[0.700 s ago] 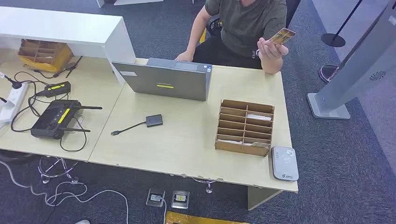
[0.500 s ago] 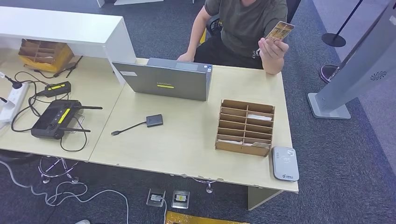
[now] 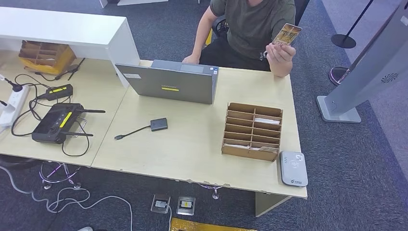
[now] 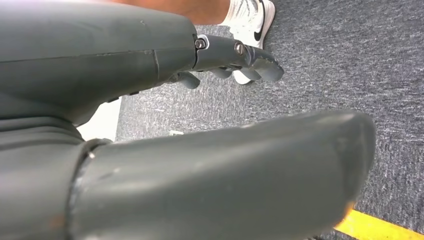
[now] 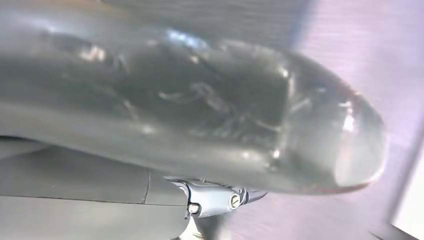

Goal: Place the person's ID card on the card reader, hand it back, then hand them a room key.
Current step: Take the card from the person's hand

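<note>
A person seated behind the desk holds up the ID card [image 3: 286, 33] in one raised hand [image 3: 279, 53], above the table's far right corner. The grey card reader [image 3: 294, 168] lies flat at the table's near right corner. Beside it stands a cardboard slotted organiser [image 3: 252, 131] with white key cards [image 3: 266, 121] in some slots. My left hand [image 4: 75, 75] hangs over carpet, its thumb [image 4: 225, 180] and fingers [image 4: 240, 52] apart with nothing between them. My right hand [image 5: 190, 115] is seen close and blurred, its thumb across the picture, holding nothing.
A grey laptop [image 3: 168, 83] stands open at the table's [image 3: 183, 144] far side. A small black adapter with a cable [image 3: 158, 124] lies mid-table. To the left are a black controller [image 3: 57, 122], cables and a power strip [image 3: 12, 103]. A grey stand [image 3: 365, 72] rises at the right.
The person has lifted the ID card a little higher and turned it more upright. Nothing on the table has moved.
</note>
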Available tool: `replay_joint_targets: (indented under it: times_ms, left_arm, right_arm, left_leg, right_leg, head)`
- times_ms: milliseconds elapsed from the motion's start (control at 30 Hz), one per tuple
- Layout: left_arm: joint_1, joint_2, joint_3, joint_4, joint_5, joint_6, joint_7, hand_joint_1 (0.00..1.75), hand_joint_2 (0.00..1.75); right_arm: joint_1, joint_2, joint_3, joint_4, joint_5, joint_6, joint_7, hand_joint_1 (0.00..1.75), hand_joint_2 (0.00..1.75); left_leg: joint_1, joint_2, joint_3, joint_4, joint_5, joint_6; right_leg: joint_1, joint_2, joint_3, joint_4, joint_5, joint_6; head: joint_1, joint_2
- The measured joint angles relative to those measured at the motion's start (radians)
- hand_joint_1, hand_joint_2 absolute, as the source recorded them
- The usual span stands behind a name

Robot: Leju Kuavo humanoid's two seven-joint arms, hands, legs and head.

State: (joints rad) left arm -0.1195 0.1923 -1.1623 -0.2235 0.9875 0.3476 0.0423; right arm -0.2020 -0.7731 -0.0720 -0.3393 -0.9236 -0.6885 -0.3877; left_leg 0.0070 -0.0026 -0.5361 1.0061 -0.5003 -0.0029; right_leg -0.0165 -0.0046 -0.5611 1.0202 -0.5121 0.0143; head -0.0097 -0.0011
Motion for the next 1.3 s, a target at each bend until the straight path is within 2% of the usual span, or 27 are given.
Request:
replay_joint_targets:
  times_ms: [233,400,500,567,600,700,733,767,800,967,1100,1300]
  left_arm:
    - [0.000,0.000,0.003,0.000,0.004,0.000,0.000,0.00,0.00]
    - [-0.001,0.000,0.012,0.000,0.007,0.000,0.000,0.00,0.00]
    - [-0.001,0.000,0.017,0.000,0.008,0.000,0.000,0.00,0.00]
    - [-0.001,0.000,0.017,-0.001,0.012,0.000,0.000,0.00,0.00]
    - [-0.002,0.000,0.017,-0.001,0.014,0.000,-0.001,0.00,0.00]
    - [-0.004,-0.001,0.018,-0.002,0.019,-0.002,-0.003,0.00,0.00]
    - [-0.005,-0.001,0.018,-0.003,0.020,-0.002,-0.003,0.00,0.00]
    - [-0.005,0.000,0.018,-0.003,0.022,-0.002,-0.003,0.00,0.00]
    - [-0.005,0.002,0.019,-0.003,0.024,-0.002,-0.003,0.00,0.00]
    - [0.008,0.007,0.022,-0.003,0.031,-0.001,-0.003,0.00,0.00]
    - [0.008,0.007,0.023,-0.003,0.032,-0.001,-0.003,0.00,0.00]
    - [0.008,0.006,0.024,-0.004,0.032,-0.001,-0.003,0.00,0.00]
  right_arm:
    - [-0.129,-0.043,-0.143,0.136,0.067,0.000,-0.141,0.00,0.00]
    - [-0.187,-0.070,-0.191,0.156,0.108,0.000,-0.133,0.00,0.00]
    - [-0.196,-0.080,-0.230,0.143,0.197,0.001,-0.105,0.00,0.00]
    - [-0.183,-0.067,-0.281,0.103,0.383,0.002,-0.006,0.00,0.00]
    - [-0.169,-0.048,-0.317,0.063,0.531,0.003,0.095,0.00,0.00]
    - [-0.115,0.034,-0.430,-0.168,1.016,0.002,0.534,0.00,0.00]
    - [-0.105,0.054,-0.455,-0.275,1.118,0.001,0.654,0.00,0.00]
    - [-0.102,0.067,-0.473,-0.381,1.172,0.000,0.723,0.00,0.00]
    - [-0.105,0.077,-0.490,-0.480,1.191,0.000,0.748,0.00,0.00]
    - [-0.116,0.111,-0.565,-0.818,1.160,0.000,0.705,0.00,0.00]
    - [-0.118,0.136,-0.605,-1.019,1.147,0.000,0.657,0.00,0.00]
    - [-0.135,0.143,-0.613,-1.259,1.261,0.000,0.695,0.00,0.00]
  left_leg:
    - [0.000,0.001,-0.001,0.000,0.000,0.000]
    - [0.000,0.001,-0.001,0.000,0.000,0.000]
    - [0.000,0.000,-0.002,0.000,0.000,0.000]
    - [0.001,-0.003,-0.009,-0.001,0.000,0.000]
    - [0.002,-0.006,-0.014,-0.001,-0.001,0.000]
    - [0.002,-0.017,-0.024,-0.001,0.001,0.002]
    - [-0.001,-0.020,-0.024,-0.001,0.002,0.003]
    - [-0.004,-0.023,-0.023,-0.001,0.005,0.005]
    - [-0.005,-0.027,-0.019,-0.001,0.007,0.005]
    - [-0.003,-0.034,-0.009,0.000,0.010,0.004]
    - [-0.003,-0.027,-0.008,-0.001,0.009,0.003]
    - [-0.004,-0.017,-0.006,-0.001,0.008,0.003]
  right_leg:
    - [0.000,0.002,-0.001,0.000,0.000,0.000]
    - [0.000,0.001,0.000,0.000,0.000,0.000]
    - [0.000,-0.001,0.001,0.000,0.000,0.000]
    - [0.001,-0.004,0.003,0.001,0.000,0.000]
    - [0.002,-0.007,0.005,0.001,-0.001,0.000]
    - [0.002,-0.017,0.007,0.001,-0.002,0.001]
    - [-0.001,-0.020,0.005,0.002,-0.003,0.002]
    - [-0.004,-0.024,0.003,0.003,-0.004,0.003]
    - [-0.005,-0.028,0.001,0.004,-0.004,0.004]
    - [-0.003,-0.034,0.001,0.004,-0.004,0.004]
    - [-0.003,-0.028,0.000,0.004,-0.004,0.004]
    - [-0.004,-0.017,0.000,0.003,-0.002,0.005]
  head:
    - [0.000,0.000]
    - [0.000,0.000]
    - [0.000,0.000]
    - [0.000,0.000]
    - [0.000,0.000]
    - [0.000,0.000]
    - [-0.001,0.000]
    - [-0.002,0.000]
    - [-0.003,0.000]
    - [-0.003,0.000]
    - [-0.003,0.000]
    - [-0.003,0.000]
